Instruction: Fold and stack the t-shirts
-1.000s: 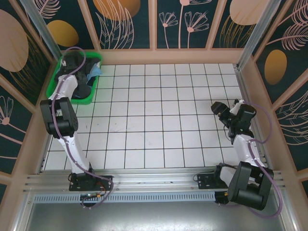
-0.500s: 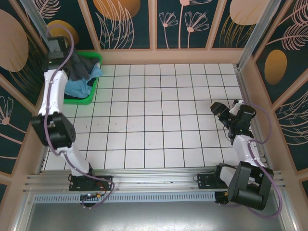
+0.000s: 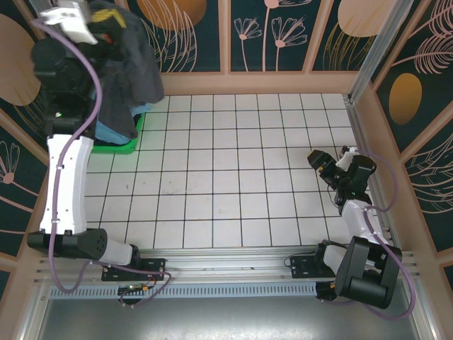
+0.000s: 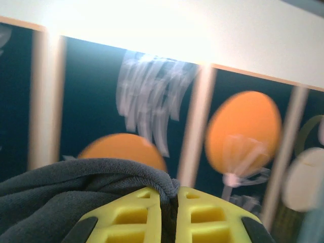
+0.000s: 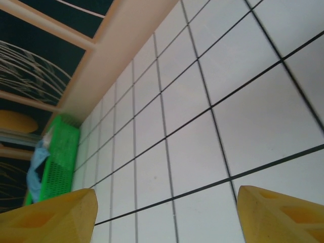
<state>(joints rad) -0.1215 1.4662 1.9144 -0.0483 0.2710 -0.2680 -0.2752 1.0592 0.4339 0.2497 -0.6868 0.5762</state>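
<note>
At the upper left of the top view, the left claw (image 3: 106, 15) is raised high. Its yellow fingers (image 4: 136, 217) are pressed together on a fold of the charcoal-grey t-shirt (image 3: 131, 71), which hangs down over the green basket (image 3: 127, 147). In that basket lies the light blue t-shirt (image 3: 107, 133). At the right, the right claw (image 3: 316, 160) hovers with its jaws apart above the white tiled surface (image 3: 226, 177).

No writing, label, brand or number can be read anywhere. The wall panels (image 3: 191, 35) carry drawn plants and orange discs, and the tiled table (image 3: 233, 177) bears a plain dark grid.
</note>
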